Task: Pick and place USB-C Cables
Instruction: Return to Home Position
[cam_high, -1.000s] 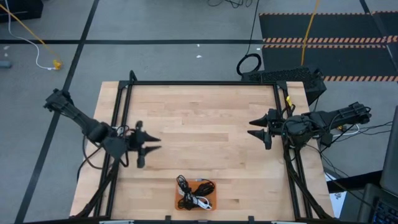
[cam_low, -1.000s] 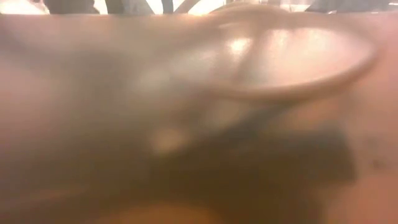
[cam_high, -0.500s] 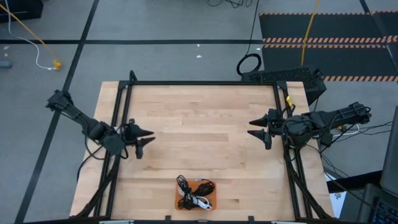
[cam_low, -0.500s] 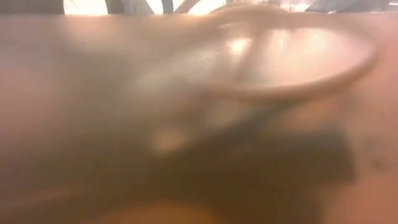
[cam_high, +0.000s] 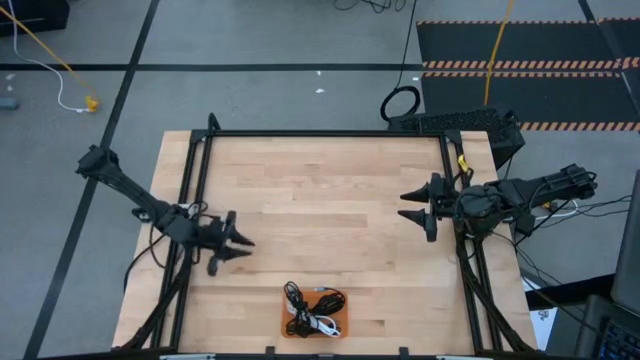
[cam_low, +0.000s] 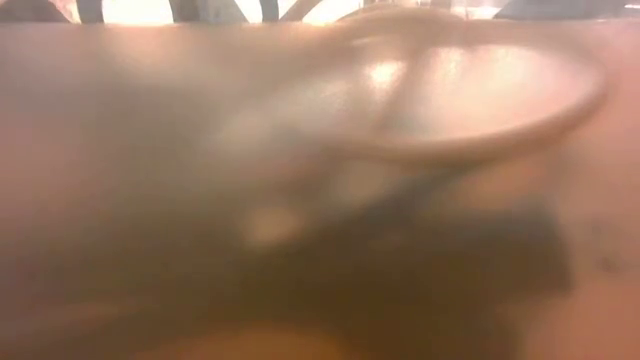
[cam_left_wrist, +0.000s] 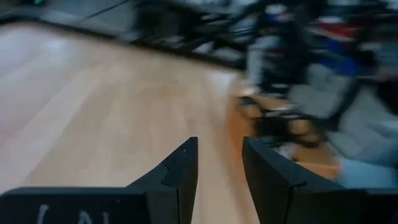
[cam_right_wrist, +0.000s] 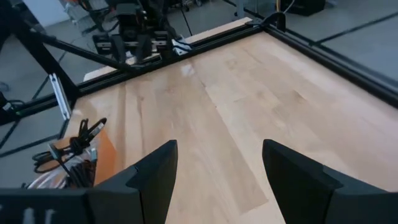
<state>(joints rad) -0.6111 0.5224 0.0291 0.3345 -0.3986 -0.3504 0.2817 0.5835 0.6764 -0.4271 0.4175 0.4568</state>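
While USB-C cables (cam_high: 308, 306) lie bundled in orange tray (cam_high: 284, 322), left gripper (cam_high: 240, 250) hangs left of tray, right gripper (cam_high: 404, 206) far right; both parted w/ nil held.

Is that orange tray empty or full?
Not empty: the orange tray holds coiled black cables and a white cable.

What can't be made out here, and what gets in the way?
Low view: all blurred, something close to the lens.
High view: USB-C cables in the orange tray overlap, too small to count.
Left wrist view: blurred beyond the left fingers.
Right wrist view: tray partly behind a right finger.
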